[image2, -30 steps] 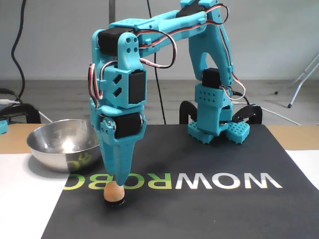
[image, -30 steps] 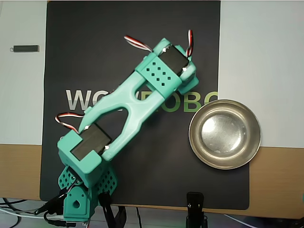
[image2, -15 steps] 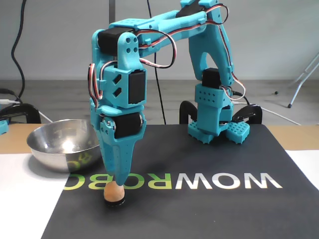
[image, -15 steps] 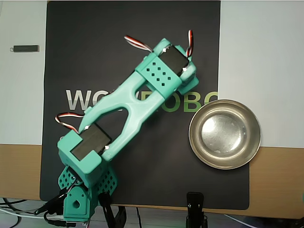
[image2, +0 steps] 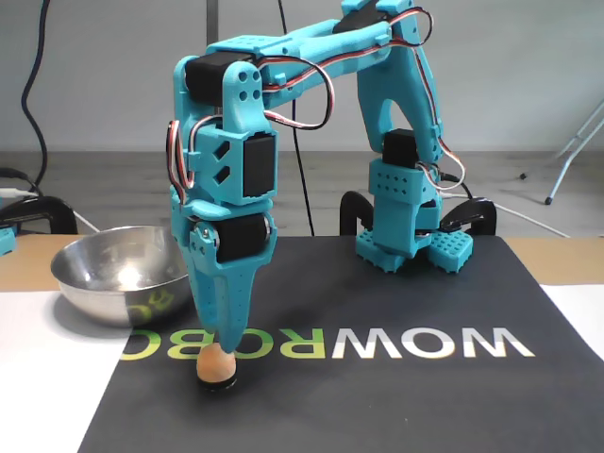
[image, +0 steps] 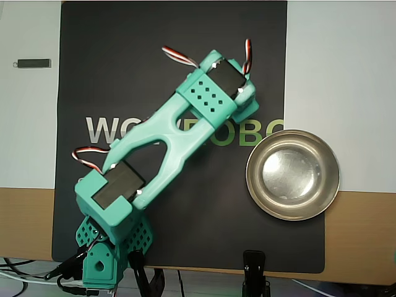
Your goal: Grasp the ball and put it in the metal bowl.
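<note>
Hand (image2: 219, 351) points straight down, narrowed around the ball (image2: 215, 363) on the mat (image2: 396, 396).

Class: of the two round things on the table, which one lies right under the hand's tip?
The small tan wooden ball, beneath the teal hand; the shiny steel bowl sits apart.

In the fixed view, the teal arm (image2: 311, 123) arches from its base at centre right down toward lower left. Its gripper (image2: 219, 347) points straight down, the tips meeting the top of the ball (image2: 215, 363), which sits on a small dark ring on the black mat (image2: 396, 387). Whether the fingers clamp it cannot be told. The metal bowl (image2: 113, 274) stands at left, behind the ball, apart from it.
</note>
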`<state>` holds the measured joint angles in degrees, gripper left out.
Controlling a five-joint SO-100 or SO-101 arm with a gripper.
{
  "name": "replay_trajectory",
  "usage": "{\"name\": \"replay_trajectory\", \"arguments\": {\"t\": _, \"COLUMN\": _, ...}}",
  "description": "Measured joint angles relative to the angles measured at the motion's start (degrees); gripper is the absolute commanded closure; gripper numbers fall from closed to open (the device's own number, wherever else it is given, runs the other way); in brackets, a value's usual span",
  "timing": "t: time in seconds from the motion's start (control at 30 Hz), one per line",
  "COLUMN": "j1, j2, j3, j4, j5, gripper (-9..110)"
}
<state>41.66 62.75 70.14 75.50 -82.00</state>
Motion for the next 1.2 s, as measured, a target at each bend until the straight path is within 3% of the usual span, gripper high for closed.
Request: {"name": "replay_trajectory", "arguments": {"t": 1.2, "j1": 0.0, "j2": -4.39, "j3": -2.29, "j4": 0.0, "j5": 0.0, "gripper": 53}}
